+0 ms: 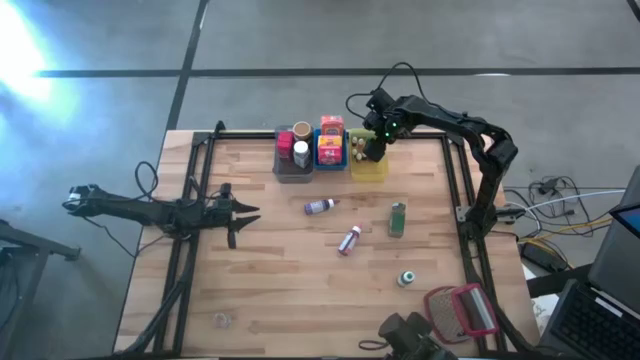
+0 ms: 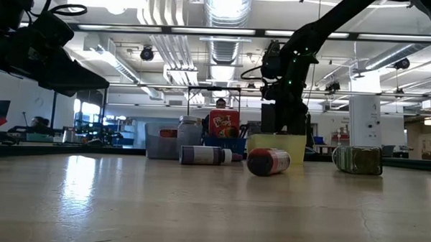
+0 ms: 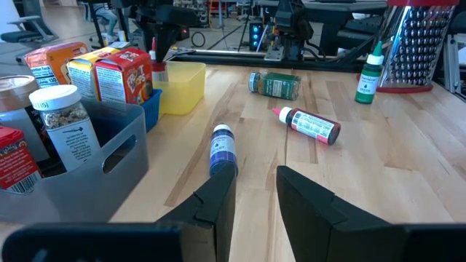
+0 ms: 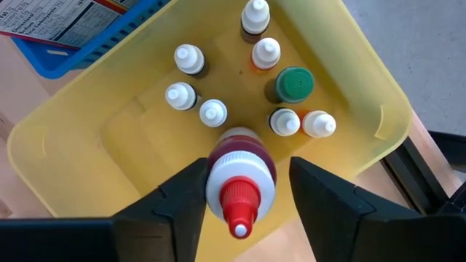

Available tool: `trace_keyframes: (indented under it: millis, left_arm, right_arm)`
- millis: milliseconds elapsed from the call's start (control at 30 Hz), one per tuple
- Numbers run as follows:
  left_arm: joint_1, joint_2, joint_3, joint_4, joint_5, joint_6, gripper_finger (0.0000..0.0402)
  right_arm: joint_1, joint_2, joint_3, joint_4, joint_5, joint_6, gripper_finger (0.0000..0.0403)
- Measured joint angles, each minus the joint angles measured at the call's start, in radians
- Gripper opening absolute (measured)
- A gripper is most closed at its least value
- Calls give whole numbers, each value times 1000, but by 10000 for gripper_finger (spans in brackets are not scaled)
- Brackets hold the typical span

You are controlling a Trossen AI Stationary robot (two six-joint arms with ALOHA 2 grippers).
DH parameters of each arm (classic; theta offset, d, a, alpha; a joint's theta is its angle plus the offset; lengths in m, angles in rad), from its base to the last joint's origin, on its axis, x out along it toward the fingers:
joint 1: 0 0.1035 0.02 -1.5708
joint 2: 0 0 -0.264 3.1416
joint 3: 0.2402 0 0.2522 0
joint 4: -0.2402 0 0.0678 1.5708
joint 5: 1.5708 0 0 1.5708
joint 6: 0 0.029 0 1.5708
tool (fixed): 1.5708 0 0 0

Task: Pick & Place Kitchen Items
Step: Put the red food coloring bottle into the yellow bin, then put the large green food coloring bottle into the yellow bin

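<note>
My right gripper (image 4: 247, 171) points down into the yellow bin (image 4: 87, 131) at the table's far edge, and is open. A bottle with a red tip and white collar (image 4: 239, 191) stands upright between its fingers. Several small white-capped bottles and a green-capped one (image 4: 294, 84) stand in the bin. On the table lie a purple bottle (image 1: 320, 206), a red bottle (image 1: 349, 240) and a green jar (image 1: 398, 218). A small green bottle (image 1: 406, 278) stands upright. My left gripper (image 1: 245, 215) waits at the left, open and holding nothing. My right gripper comes at the red-tipped bottle from above, one finger on each side of its shoulder (image 4: 266, 171). A gap shows between one finger (image 4: 313, 196) and the bottle. Whether the other finger (image 4: 186, 196) touches it, I cannot tell.
A grey bin (image 1: 292, 160) with jars and a blue bin (image 1: 331, 150) with boxes stand left of the yellow one. A red-framed mesh object (image 1: 465, 310) lies at the near right corner. A small clear thing (image 1: 222, 320) lies near left.
</note>
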Motion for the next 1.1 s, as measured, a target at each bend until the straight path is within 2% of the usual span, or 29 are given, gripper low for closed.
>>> trace_keyframes:
  millis: [200, 500, 1100]
  left_arm:
    - [0, 0, 0, 0, 0, 0, 108]
    - [0, 0, 0, 0, 0, 0, 108]
    - [0, 0, 0, 0, 0, 0, 108]
  right_arm:
    - [1, -2, 0, 1, 0, -16, 196]
    - [1, -28, 0, 27, 0, -22, 172]
    - [54, -247, 0, -5, -4, -12, 187]
